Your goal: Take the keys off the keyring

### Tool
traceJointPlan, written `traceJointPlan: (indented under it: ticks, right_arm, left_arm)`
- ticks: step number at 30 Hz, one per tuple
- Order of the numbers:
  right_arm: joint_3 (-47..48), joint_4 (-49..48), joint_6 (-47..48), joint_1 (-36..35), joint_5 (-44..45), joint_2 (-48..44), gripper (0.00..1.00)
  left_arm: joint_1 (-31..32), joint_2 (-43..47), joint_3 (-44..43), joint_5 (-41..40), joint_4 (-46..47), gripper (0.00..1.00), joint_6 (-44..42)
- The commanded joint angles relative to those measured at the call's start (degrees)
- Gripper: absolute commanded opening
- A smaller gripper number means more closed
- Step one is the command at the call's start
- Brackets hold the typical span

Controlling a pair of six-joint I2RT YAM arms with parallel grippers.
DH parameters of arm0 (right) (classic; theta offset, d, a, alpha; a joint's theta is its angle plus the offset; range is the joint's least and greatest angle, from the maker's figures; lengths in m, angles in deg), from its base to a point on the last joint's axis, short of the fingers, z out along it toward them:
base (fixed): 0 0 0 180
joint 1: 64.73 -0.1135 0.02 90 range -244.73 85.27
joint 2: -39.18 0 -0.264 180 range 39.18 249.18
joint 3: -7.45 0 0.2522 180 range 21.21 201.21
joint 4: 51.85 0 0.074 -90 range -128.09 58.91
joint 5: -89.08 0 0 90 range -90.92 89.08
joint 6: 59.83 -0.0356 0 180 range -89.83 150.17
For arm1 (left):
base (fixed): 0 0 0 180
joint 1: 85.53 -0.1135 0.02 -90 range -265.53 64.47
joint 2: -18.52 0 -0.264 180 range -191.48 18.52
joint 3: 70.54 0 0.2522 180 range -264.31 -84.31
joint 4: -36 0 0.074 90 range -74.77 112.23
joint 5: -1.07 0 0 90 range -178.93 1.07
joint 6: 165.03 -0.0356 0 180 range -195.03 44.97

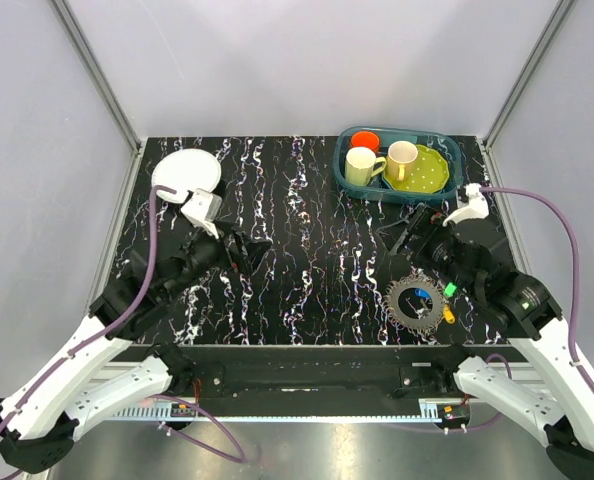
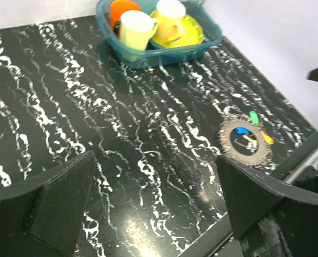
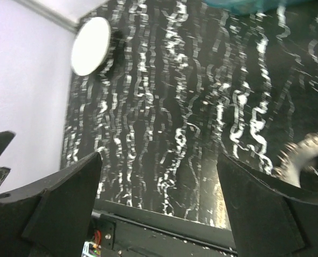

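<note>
1. While both arms hung over the table (image 1: 307,280), the left gripper (image 1: 245,247) and right gripper (image 1: 405,236) had their jaws spread wide and held nothing.
2. The keyring (image 1: 417,317), with the keys (image 1: 397,298) fanned round it, lay flat near the front edge, close to the right gripper and well apart from the left.
3. Risk: the keys lay thin and flat, so closing fingers would likely skid the ring rather than pinch it.
4. Risk: an unbraced pull could drag the whole bunch, possibly off the front edge.
</note>
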Motion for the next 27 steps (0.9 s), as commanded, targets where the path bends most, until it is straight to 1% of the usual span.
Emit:
traceJointPlan:
  ticks: [1,2,3,4,6,8,11,12,16,20,22,24,25,27]
  right_arm:
    - [-0.12,10.9,-4.75,-0.39,11.45,2.05,0.92]
    - [-0.47,14.84,-6.23,-0.39,13.03,4.15,0.9]
    - [-0.64,16.53,-7.12,-0.39,15.57,5.39,0.84]
    - [-0.91,17.85,-8.08,-0.39,16.46,6.7,0.82]
    - [-2.75,18.75,-9.06,-0.31,15.52,10.92,0.79]
    - [-4.68,17.17,-8.37,-0.31,14.02,15.13,0.78]
    - [-7.14,14.53,-7.57,-0.22,10.95,20.4,0.73]
    - [-7.93,13.39,-7.13,-0.13,8.5,21.47,0.71]
    - [-12.85,7.42,-4.76,0.04,3.21,26.04,0.6]
    - [-14.79,5.82,-4.14,0.75,1.18,28.95,0.56]
    - [-15.67,4.86,-3.35,0.75,0.65,30.26,0.55]
    - [-17.42,3.98,-2.56,0.75,0.21,30.97,0.58]
    - [-18.22,2.41,-1.43,0.84,-0.22,31.24,0.6]
    - [-19.88,1.17,-0.63,0.92,-1.02,31.5,0.6]
  left_arm:
    - [0.13,1.09,3.14,-6.79,1.95,0.99,-2.47]
    - [0.13,1.35,4.28,-7.31,2.21,0.99,-2.99]
    - [0.13,1.44,4.72,-7.84,2.22,0.99,-3.35]
    - [0.13,1.79,4.99,-8.54,2.22,0.99,-4.05]
    - [0.13,2.49,6.13,-10.83,2.39,0.98,-5.01]
    - [0.13,3.99,7.53,-12.67,2.65,0.98,-6.25]
    - [0.13,5.22,9.3,-13.21,3.18,0.98,-6.95]
    - [0.13,5.31,9.21,-13.21,2.49,0.98,-6.95]
    - [0.13,5.48,8.86,-14.26,1.78,0.97,-6.6]
    - [0.13,5.92,8.77,-14.61,1.51,0.96,-6.07]
    - [0.13,6.28,8.77,-14.44,1.51,0.95,-5.99]
    - [0.13,6.54,9.12,-13.39,1.77,0.95,-6.68]
    - [0.13,6.63,9.38,-11.21,1.95,0.95,-7.12]
    - [0.13,6.19,9.74,-9.09,2.83,0.95,-7.74]
